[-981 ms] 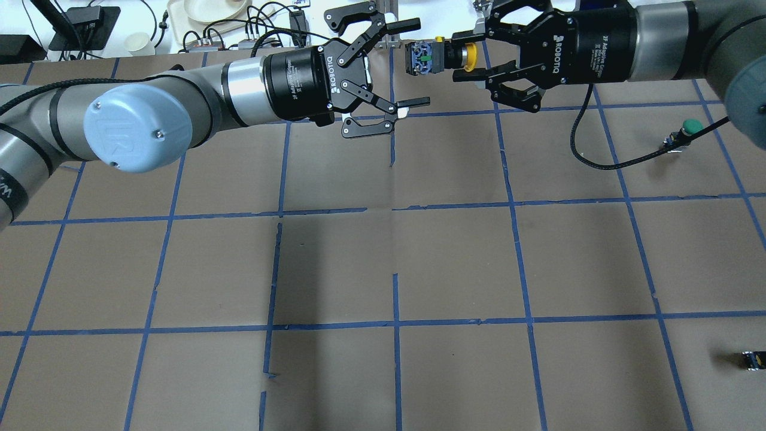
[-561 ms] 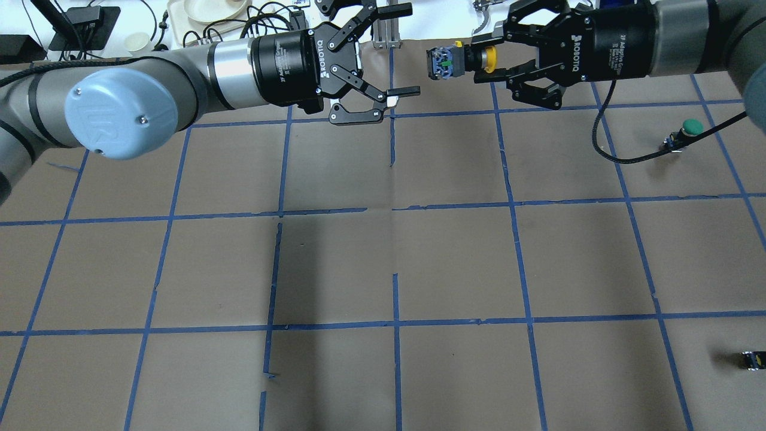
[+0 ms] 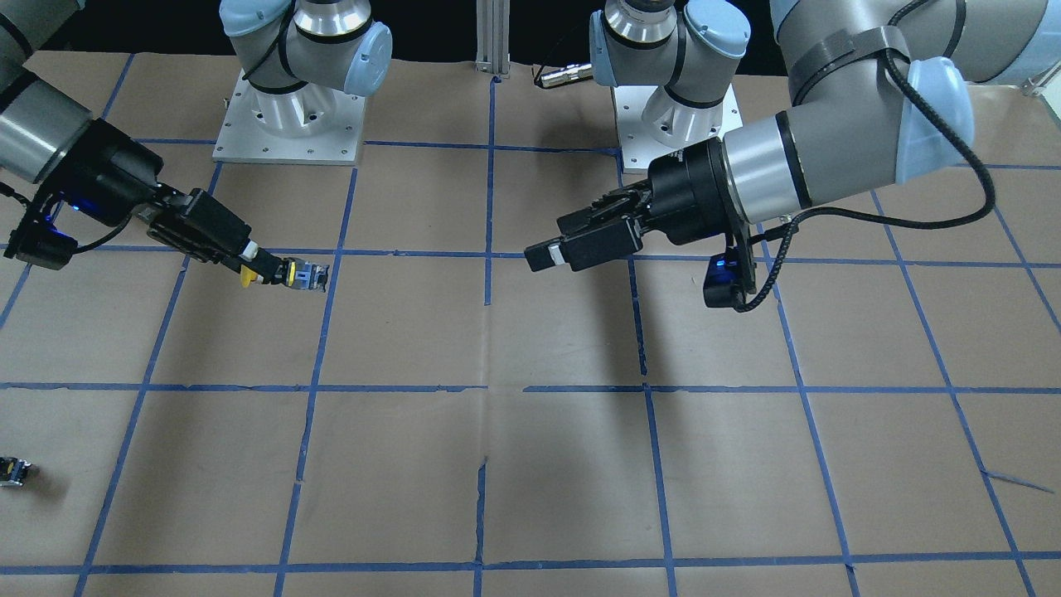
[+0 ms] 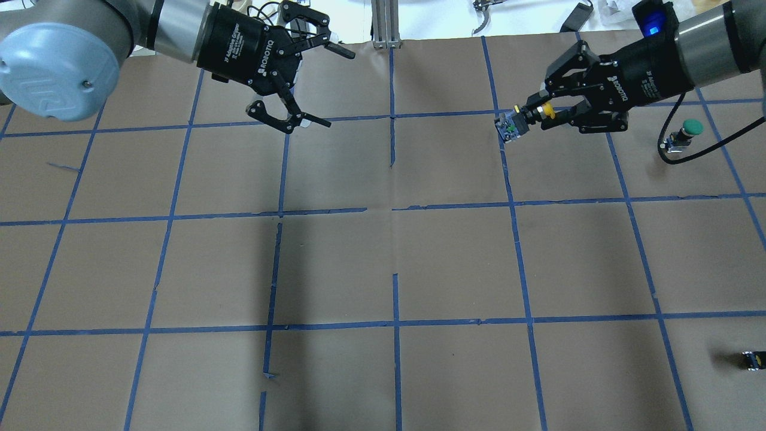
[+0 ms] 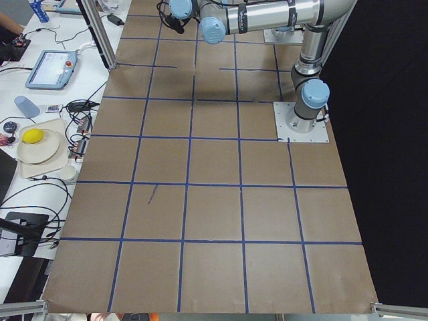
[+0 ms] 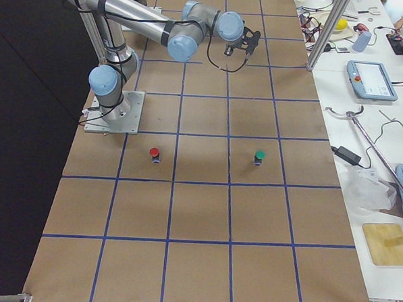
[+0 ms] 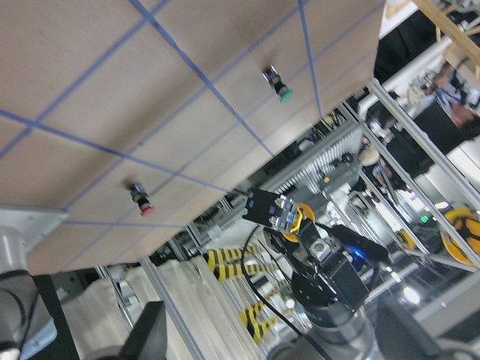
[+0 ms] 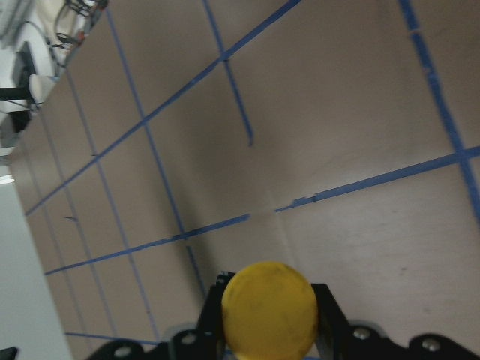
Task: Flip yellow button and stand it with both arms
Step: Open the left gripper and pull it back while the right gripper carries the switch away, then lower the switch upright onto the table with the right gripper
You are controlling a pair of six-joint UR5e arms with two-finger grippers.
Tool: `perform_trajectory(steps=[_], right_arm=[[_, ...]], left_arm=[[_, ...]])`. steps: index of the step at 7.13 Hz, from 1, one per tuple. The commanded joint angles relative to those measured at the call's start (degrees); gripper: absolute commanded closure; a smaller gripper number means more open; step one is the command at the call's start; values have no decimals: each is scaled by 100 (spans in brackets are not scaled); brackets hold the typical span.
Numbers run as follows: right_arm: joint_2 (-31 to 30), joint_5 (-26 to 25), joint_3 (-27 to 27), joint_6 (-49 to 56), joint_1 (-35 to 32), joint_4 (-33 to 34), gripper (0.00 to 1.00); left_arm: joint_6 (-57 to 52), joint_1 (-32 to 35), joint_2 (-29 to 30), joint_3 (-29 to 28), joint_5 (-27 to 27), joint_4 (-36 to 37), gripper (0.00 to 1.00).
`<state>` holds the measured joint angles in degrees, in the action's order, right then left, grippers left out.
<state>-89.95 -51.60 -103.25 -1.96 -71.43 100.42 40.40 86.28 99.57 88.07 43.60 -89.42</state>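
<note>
Brown paper (image 4: 383, 257) gridded with blue tape covers the table, and I take the green button (image 4: 692, 126), standing on it, as my mark.

The yellow button (image 4: 508, 129) is off the paper. It hangs in the air near the green button, on the side toward the table's middle. The right gripper (image 4: 534, 115) has its fingers clenched on the neck just behind the cap. From the right wrist camera I see the round cap (image 8: 268, 307) facing the lens between the two fingers, so the blocky body points away from the wrist and slants down toward the paper.

The left gripper (image 4: 338, 90) is spread wide and carries nothing. It sits well apart from the green button, far past the yellow one and across the centre line.

My reading is that the lift is done and the part is turned so its body leads. The standing is not done, since nothing of the part touches the paper. I reckon what is left is to tip the wrist further down, seat the body flat with the cap on top, let go, and see that it stays upright. Whether the left arm has more to do, I cannot tell.
</note>
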Motion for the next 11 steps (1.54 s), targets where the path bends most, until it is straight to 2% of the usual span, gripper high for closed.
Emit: perform_trajectory(steps=[1, 2, 3, 4, 5, 7, 9, 10, 11], right_arm=[[56, -1636, -587, 519, -12, 852, 71], [57, -2235, -834, 573, 58, 1343, 71], [57, -3032, -1019, 678, 163, 1592, 73], [57, -3362, -1117, 862, 321, 1812, 76], [48, -3618, -1188, 1543, 679, 1892, 79], [48, -3621, -1616, 3832, 1732, 2819, 80], [161, -3333, -2353, 5585, 2455, 4538, 80], [388, -3017, -2670, 6288, 2797, 5357, 80], [591, -2718, -2717, 6478, 3027, 5469, 80]], left_arm=[[-1017, -24, 71, -351, 2650, 119, 3], [-2183, -15, 71, -352, 4019, 100, 3], [-3291, 11, -42, -361, 4990, 74, 0], [-3319, 29, -165, -361, 5130, -109, 0], [-3302, 46, -175, -248, 5140, -146, 0], [-3293, 12, -131, -255, 5106, -85, 0], [-3372, 11, -289, -63, 5123, -76, 0], [-3224, 81, -132, -36, 5053, -32, 0], [-2831, 177, -244, -18, 5035, -23, 0]])
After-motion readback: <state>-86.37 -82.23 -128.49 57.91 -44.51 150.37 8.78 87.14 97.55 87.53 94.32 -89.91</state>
